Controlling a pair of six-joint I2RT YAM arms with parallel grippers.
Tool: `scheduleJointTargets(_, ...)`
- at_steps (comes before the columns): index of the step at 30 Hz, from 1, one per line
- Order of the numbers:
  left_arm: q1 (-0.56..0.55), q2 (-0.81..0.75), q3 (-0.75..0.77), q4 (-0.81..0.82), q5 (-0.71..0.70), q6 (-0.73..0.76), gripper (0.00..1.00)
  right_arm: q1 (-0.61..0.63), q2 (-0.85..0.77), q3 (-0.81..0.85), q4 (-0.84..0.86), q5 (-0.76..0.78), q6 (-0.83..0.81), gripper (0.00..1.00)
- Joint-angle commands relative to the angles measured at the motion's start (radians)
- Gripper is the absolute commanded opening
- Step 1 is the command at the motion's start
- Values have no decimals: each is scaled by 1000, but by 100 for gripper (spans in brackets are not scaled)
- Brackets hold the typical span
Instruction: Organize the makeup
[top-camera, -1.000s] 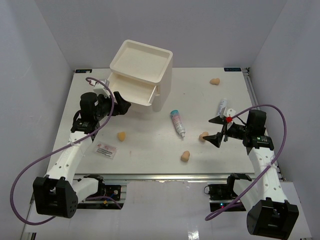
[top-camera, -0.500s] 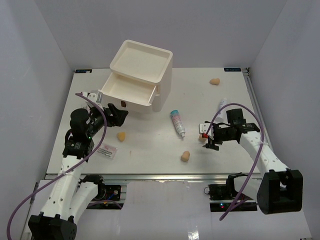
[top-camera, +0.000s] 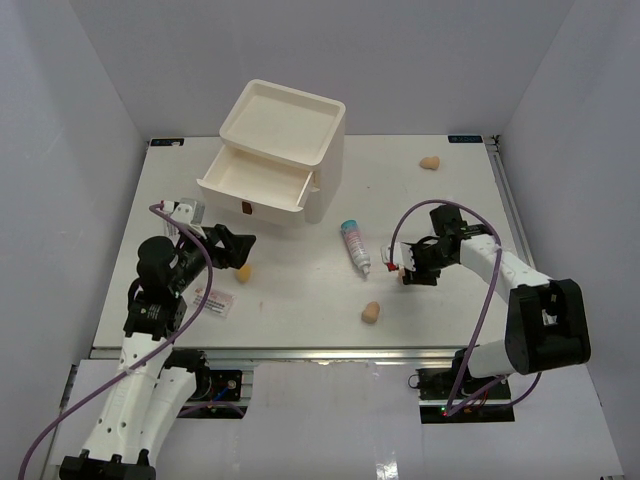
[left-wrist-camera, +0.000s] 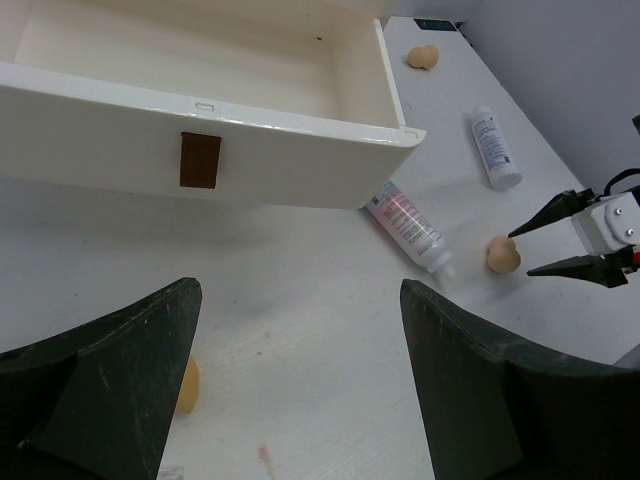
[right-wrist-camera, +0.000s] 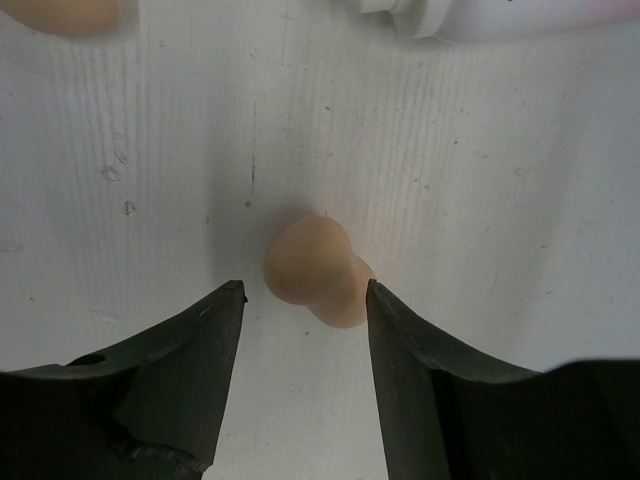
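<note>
My right gripper (right-wrist-camera: 305, 295) is down at the table, open, with a tan sponge (right-wrist-camera: 318, 270) between its fingertips; the right fingertip looks close to touching it. From the left wrist view the same sponge (left-wrist-camera: 502, 254) lies just ahead of those tips. My left gripper (top-camera: 240, 244) hangs open and empty above another sponge (top-camera: 243, 271). The teal-pink tube (top-camera: 355, 245) lies mid-table. A plain white tube (left-wrist-camera: 495, 148) lies farther right. More sponges (top-camera: 370, 312) (top-camera: 430, 162) sit at the front and the far right. The flat packet (top-camera: 213, 300) lies at the near left.
The cream drawer chest (top-camera: 330, 175) stands at the back left with its lower drawer (left-wrist-camera: 385, 100) pulled open and nothing in it. A purple cable loops over each arm. Grey walls close in the table's left, right and back.
My right arm turned its wrist and dropped onto the sponge, its jaws narrowing around it. My left arm drew back from the drawer towards the near left, still open.
</note>
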Motion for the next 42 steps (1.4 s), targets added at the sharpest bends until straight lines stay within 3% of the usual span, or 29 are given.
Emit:
scheduleJointTargets(1,-5,-32,-8,11,-3,12,92,30,45,30,23,33,22,55)
scheduleJointTargets(6,-5,-39,-9,10,-10,11,92,46,93,20,49,51,54,46)
scheduleJointTargets(10,-5,-40,-11,10,-15,11,92,56,93,-2,112,74,92,27)
scheduleJointTargets(14,-5,-43,-11,8,-19,10,92,55,57,39,66,55,115,9)
scheduleJointTargets(17,-5,-42,-11,9,-19,9,92,56,6,110,-30,1,147,8)
scheduleJointTargets(21,-5,-42,-14,10,-19,8,92,65,-41,322,-126,-186,243,8)
scheduleJointTargets(27,-5,-42,-14,13,-15,6,92,175,3,576,-72,-387,513,8)
scheduleJointTargets(35,-5,-48,-17,16,-16,7,92,432,241,912,203,-248,954,8)
scheduleJointTargets(42,-5,-57,-22,14,-28,5,92,509,420,1089,347,-69,1252,8)
